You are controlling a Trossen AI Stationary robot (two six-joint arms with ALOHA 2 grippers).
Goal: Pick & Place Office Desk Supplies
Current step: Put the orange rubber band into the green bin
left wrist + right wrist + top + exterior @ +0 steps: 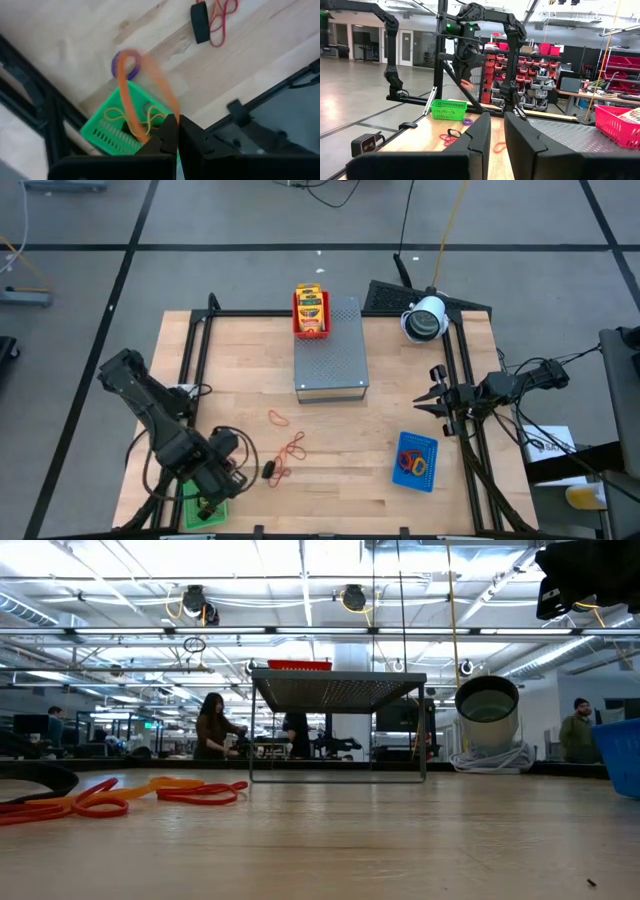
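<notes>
The left hand (176,131) hangs above the green tray (117,127) at the worktop's (350,470) seven o'clock corner, clenched on an orange rubber band (150,85) dangling over the tray. A purple band (122,67) lies just beside the tray. The right hand (432,402) waits at three o'clock, fingers slightly parted, grasping nothing.

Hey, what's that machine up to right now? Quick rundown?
Left gripper shut on orange rubber band, hanging above green tray. Right gripper parked at table's right edge, holding nothing. Purple band lies beside tray; nothing blocking.
</notes>
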